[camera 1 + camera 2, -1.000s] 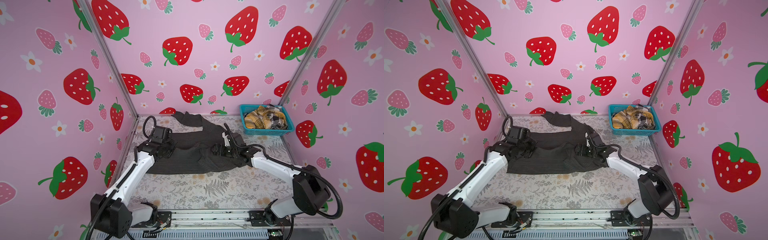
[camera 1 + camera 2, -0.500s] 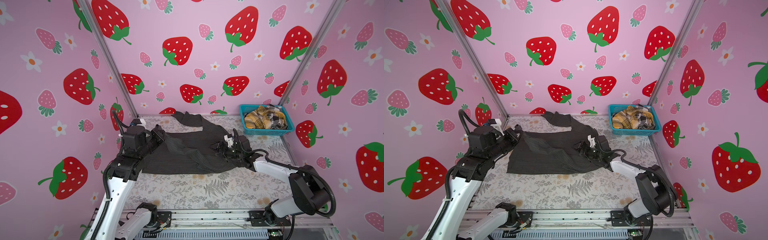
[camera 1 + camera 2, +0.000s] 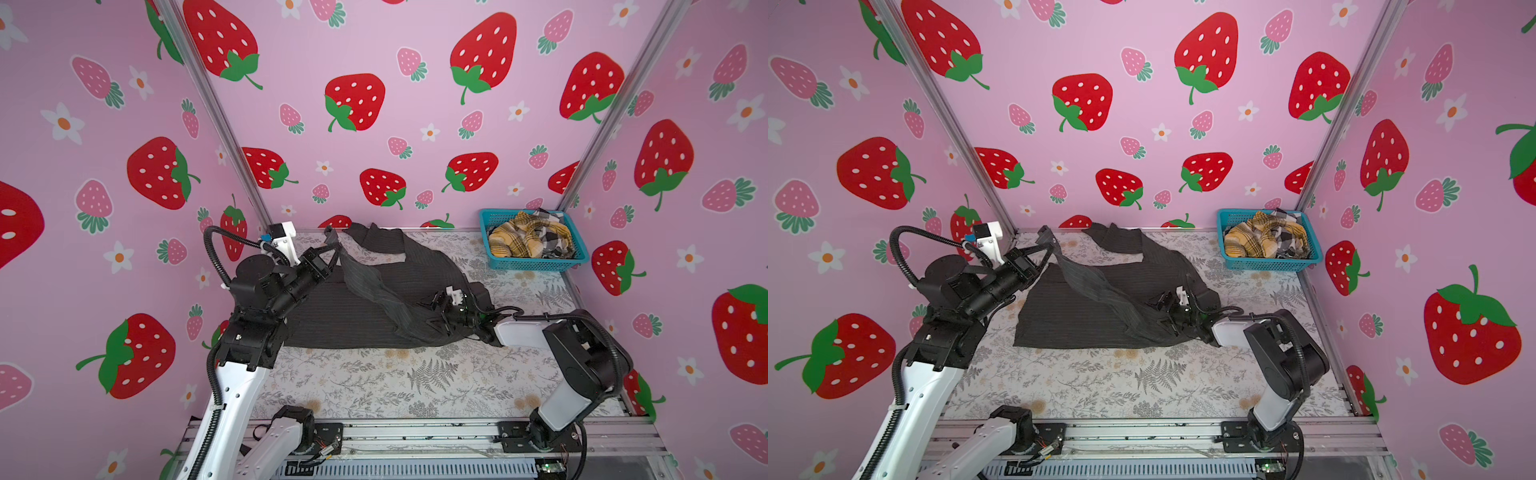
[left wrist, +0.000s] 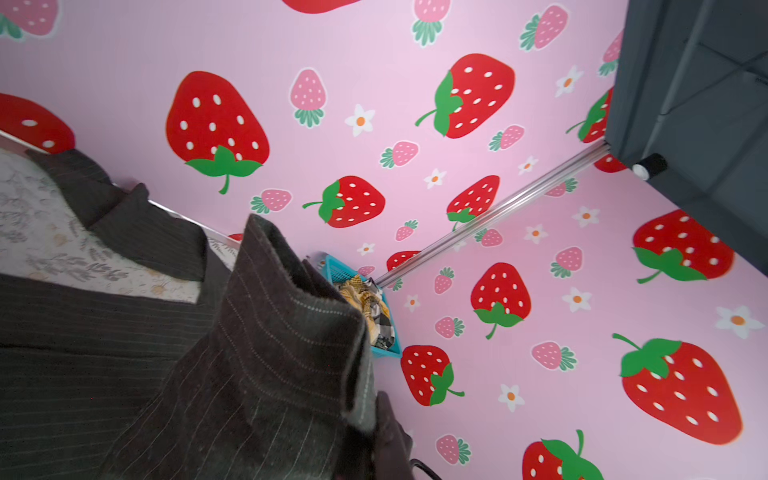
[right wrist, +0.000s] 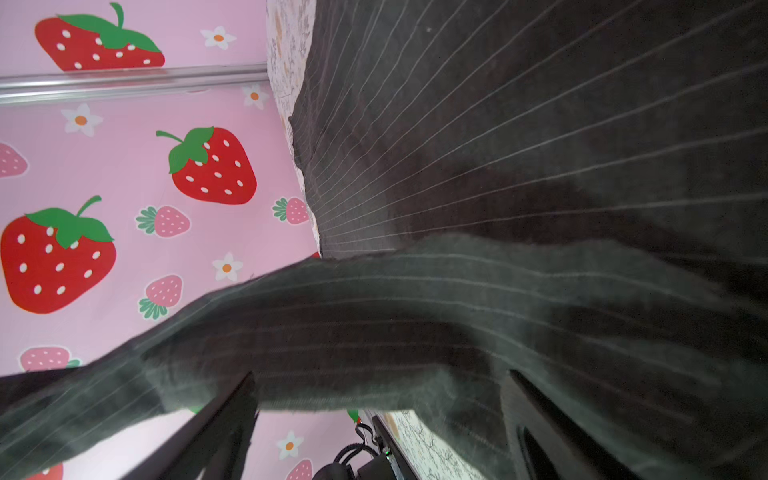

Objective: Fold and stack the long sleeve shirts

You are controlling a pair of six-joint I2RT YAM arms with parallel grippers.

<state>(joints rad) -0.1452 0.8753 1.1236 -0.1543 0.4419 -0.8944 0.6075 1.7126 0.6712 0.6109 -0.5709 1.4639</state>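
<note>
The dark charcoal pinstriped shirt [image 3: 332, 320] lies rumpled, left of the blue basket [image 3: 536, 264]; the left gripper [image 3: 335, 248], clamped tight, lifts its sleeve [image 3: 374, 289] by the cuff; the right gripper [image 3: 432, 302] straddles the cloth, jaws spread wide, gripping nothing.

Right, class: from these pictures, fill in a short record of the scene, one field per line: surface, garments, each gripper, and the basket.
Surface: floral-print table cover
Shirt in work: dark charcoal pinstriped long sleeve shirt, lying mostly flat, one sleeve held up
Left gripper: shut on that sleeve's end, above the table
Right gripper: open, low over the shirt's right side
Basket: teal plastic basket, back right corner, holding mustard-yellow plaid shirt and black-and-white check shirt, both crumpled
</note>
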